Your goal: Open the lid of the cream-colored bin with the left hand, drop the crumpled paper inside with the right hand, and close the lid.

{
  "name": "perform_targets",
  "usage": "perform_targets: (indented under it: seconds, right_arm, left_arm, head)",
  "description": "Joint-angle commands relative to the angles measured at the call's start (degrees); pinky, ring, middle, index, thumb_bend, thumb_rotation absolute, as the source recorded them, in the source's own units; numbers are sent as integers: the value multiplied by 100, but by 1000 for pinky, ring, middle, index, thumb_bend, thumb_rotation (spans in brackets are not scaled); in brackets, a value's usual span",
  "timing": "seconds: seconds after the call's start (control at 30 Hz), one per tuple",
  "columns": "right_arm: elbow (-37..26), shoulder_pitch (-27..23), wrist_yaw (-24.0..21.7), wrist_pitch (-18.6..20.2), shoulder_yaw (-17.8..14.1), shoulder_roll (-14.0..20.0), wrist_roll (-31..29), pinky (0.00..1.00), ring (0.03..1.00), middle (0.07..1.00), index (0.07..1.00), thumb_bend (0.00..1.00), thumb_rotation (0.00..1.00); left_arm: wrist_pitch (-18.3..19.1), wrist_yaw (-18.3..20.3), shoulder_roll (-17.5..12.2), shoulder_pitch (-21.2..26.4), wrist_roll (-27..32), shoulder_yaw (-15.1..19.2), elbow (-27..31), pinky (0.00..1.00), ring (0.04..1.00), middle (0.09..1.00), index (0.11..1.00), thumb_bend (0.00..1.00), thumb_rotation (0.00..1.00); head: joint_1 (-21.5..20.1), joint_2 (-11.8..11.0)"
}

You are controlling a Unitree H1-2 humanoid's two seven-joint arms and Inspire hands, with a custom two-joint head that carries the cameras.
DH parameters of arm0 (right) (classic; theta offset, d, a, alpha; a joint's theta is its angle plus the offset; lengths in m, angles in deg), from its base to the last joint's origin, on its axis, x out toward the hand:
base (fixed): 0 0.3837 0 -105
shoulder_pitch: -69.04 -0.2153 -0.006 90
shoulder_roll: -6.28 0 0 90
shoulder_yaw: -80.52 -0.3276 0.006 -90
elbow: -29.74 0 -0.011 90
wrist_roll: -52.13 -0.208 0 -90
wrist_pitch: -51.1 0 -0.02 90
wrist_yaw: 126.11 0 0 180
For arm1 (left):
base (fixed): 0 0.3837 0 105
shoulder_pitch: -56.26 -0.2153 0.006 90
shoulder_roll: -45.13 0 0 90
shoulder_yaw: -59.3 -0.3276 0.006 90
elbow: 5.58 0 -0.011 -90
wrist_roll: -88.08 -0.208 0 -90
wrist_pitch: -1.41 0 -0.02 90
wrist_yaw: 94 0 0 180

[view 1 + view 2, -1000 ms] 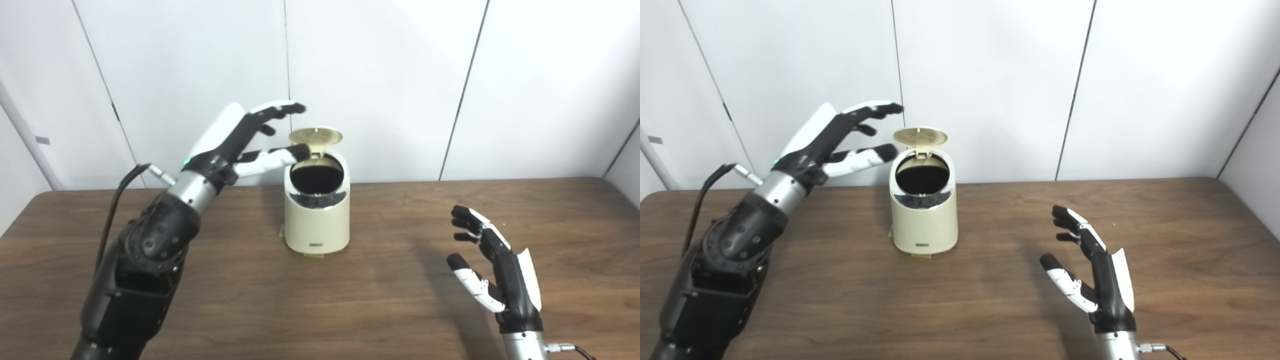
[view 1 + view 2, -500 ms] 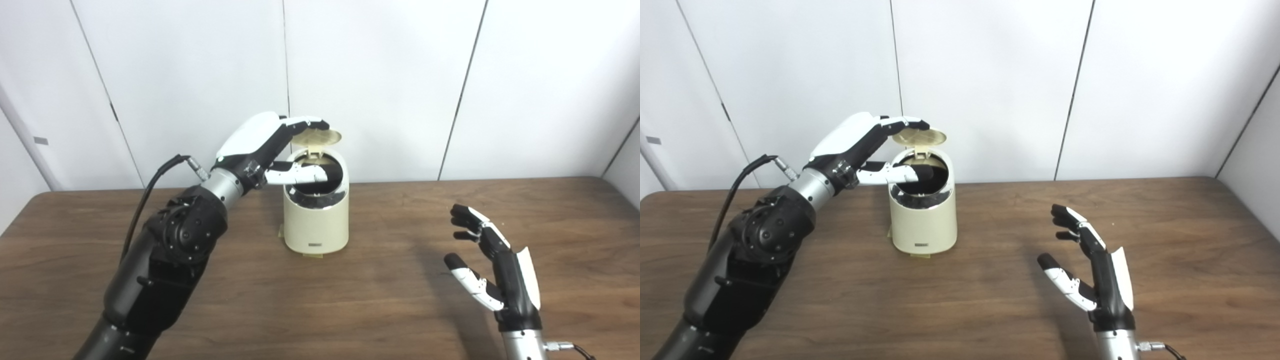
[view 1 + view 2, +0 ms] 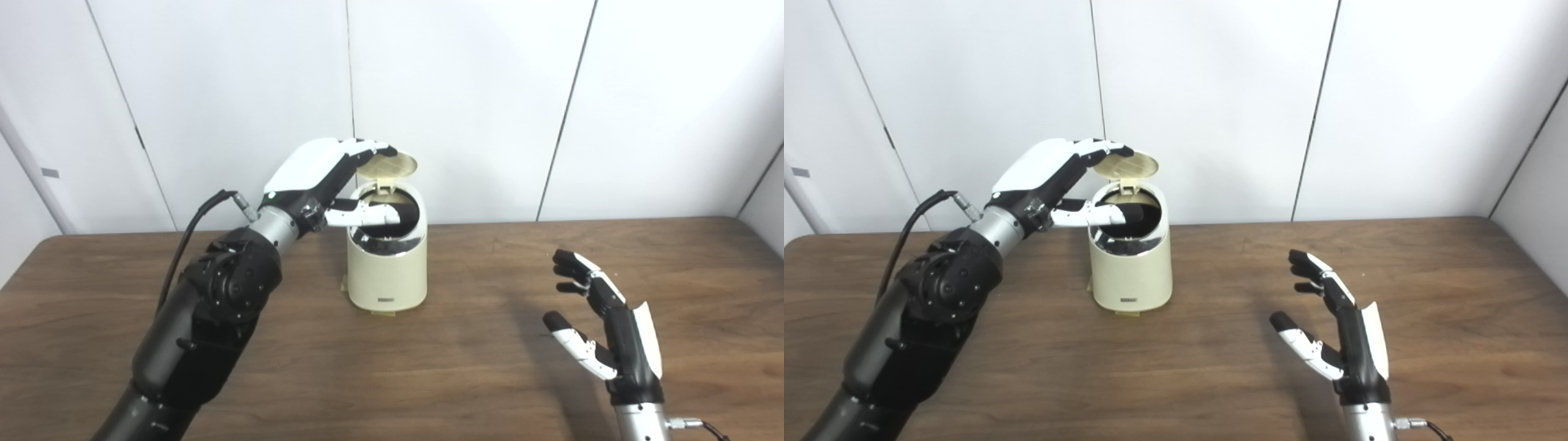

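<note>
The cream-colored bin (image 3: 387, 272) stands upright at the table's back middle. Its round lid (image 3: 387, 164) is raised on the rear hinge, showing a dark opening (image 3: 386, 214). My left hand (image 3: 318, 177) reaches in from the left: its fingers (image 3: 367, 149) lie over the lid's left edge and its thumb stretches across the opening. Nothing is clasped in it. My right hand (image 3: 603, 327) hovers open above the table at the front right, palm facing left, empty. No crumpled paper shows in either view; the bin's inside is too dark to read.
The brown wooden table (image 3: 478, 380) spreads wide around the bin, its right edge near the wall. White wall panels (image 3: 465, 92) close the back. A black cable (image 3: 196, 220) loops off my left wrist.
My left hand swung right and down from beside the bin onto the raised lid, thumb moving over the opening, then stayed there. The right hand barely moved.
</note>
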Motion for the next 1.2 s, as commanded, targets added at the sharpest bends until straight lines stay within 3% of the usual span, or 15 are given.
perform_targets:
  seconds: [0.0, 0.33, 0.53, 0.6, 0.67, 0.73, 0.77, 0.97, 1.17]
  right_arm:
    - [351, 18, 51, -183, 45, -58, 92, 690, 785, 808, 798, 513, 662]
    - [408, -4, 123, -162, 43, -70, 228, 690, 786, 807, 795, 511, 640]
    - [485, -25, 162, -242, 52, -37, 266, 679, 781, 805, 794, 518, 657]
    - [478, -24, 179, -227, 53, -33, 310, 680, 783, 807, 796, 524, 663]
    - [478, -23, 184, -220, 51, -31, 320, 677, 781, 805, 795, 524, 669]
    - [499, -25, 177, -240, 53, -27, 290, 684, 786, 809, 797, 524, 658]
    - [498, -25, 177, -238, 54, -30, 289, 683, 786, 809, 797, 528, 660]
    - [478, -28, 182, -187, 58, -44, 323, 672, 781, 808, 796, 527, 653]
    - [430, -18, 179, -100, 56, -46, 381, 675, 780, 806, 797, 529, 659]
  left_arm:
    - [-24, -86, -51, 351, -75, 151, 205, 1000, 940, 916, 914, 1000, 908]
    - [-749, -767, 177, 256, 127, 485, 55, 1000, 858, 842, 857, 1000, 846]
    - [-1065, -892, 276, 222, 349, 612, -32, 884, 840, 828, 838, 1000, 829]
    - [-1138, -930, 292, 220, 385, 634, -45, 801, 828, 823, 835, 1000, 820]
    - [-1171, -975, 308, 221, 370, 643, -58, 792, 825, 818, 834, 1000, 818]
    - [-1155, -991, 322, 233, 315, 636, -70, 953, 854, 842, 844, 1000, 825]
    - [-1136, -975, 317, 243, 277, 624, -73, 981, 868, 855, 854, 1000, 831]
    - [-751, -616, 237, 339, -42, 482, 1, 1000, 915, 892, 897, 1000, 882]
    - [-424, -141, 139, 499, -300, 303, -62, 1000, 950, 917, 922, 1000, 872]
  head:
    - [-4, -2]
    - [-16, -25]
    - [-18, -25]
    - [-12, -26]
    - [-13, -28]
    - [-13, -28]
    - [-13, -29]
    - [-12, -33]
    - [-19, -39]
